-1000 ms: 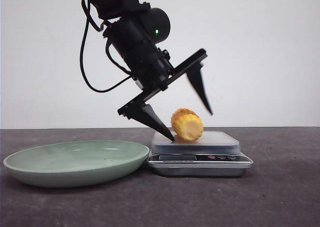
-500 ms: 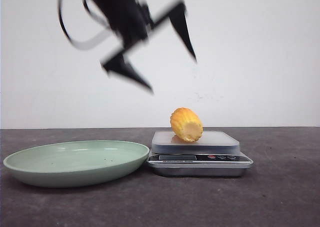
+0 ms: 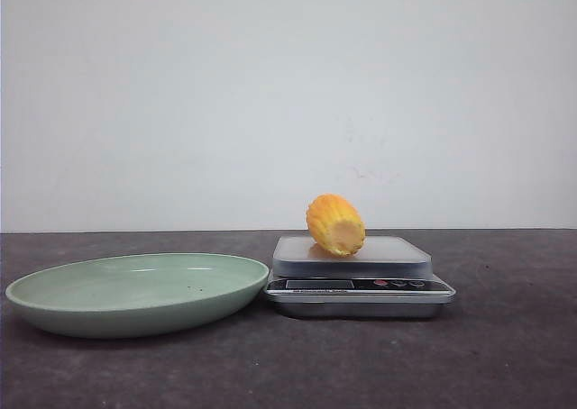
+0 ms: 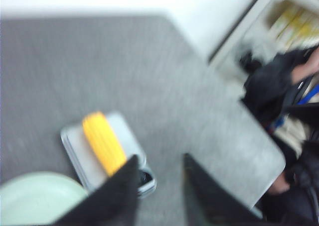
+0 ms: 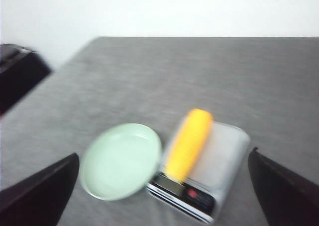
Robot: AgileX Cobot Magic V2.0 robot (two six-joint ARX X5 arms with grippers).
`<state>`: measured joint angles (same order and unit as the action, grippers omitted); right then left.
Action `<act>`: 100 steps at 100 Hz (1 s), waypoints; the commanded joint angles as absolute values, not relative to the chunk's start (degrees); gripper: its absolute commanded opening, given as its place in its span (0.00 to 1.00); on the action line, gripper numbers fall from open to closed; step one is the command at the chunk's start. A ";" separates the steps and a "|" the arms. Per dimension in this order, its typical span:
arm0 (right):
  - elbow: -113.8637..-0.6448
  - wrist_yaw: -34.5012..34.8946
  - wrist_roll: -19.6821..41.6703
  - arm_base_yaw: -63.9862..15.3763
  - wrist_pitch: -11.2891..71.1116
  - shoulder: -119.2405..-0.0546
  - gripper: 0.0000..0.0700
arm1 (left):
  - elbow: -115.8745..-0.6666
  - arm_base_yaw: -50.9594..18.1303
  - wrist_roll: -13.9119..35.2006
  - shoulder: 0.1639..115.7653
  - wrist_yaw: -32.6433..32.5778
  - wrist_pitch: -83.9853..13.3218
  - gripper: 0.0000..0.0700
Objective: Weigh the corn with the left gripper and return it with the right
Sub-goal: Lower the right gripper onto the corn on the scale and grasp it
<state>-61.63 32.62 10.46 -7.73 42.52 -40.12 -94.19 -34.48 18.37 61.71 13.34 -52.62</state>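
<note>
The yellow-orange corn (image 3: 335,224) lies on the platform of a small silver scale (image 3: 361,283), pale cut end toward the front. No gripper shows in the front view. In the blurred left wrist view the corn (image 4: 103,142) lies on the scale (image 4: 75,145) far below; my left gripper (image 4: 160,166) is mostly closed and empty, high above it. In the right wrist view the corn (image 5: 189,144) lies on the scale (image 5: 224,156); my right gripper (image 5: 162,186) is wide open and empty, high above it.
A pale green plate (image 3: 135,287) sits left of the scale, touching or nearly touching it; it also shows in the right wrist view (image 5: 121,160) and the left wrist view (image 4: 35,198). The table's far edge (image 4: 259,131) and clutter beyond show in the left wrist view.
My left gripper, open beside the corn on the scale earlier, has risen up and left, out of the front view. The corn stays on the scale.
</note>
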 commanded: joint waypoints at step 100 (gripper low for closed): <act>-62.37 3.64 28.58 -33.63 18.31 -95.04 0.80 | -95.42 -34.94 14.26 35.31 1.65 -82.70 0.02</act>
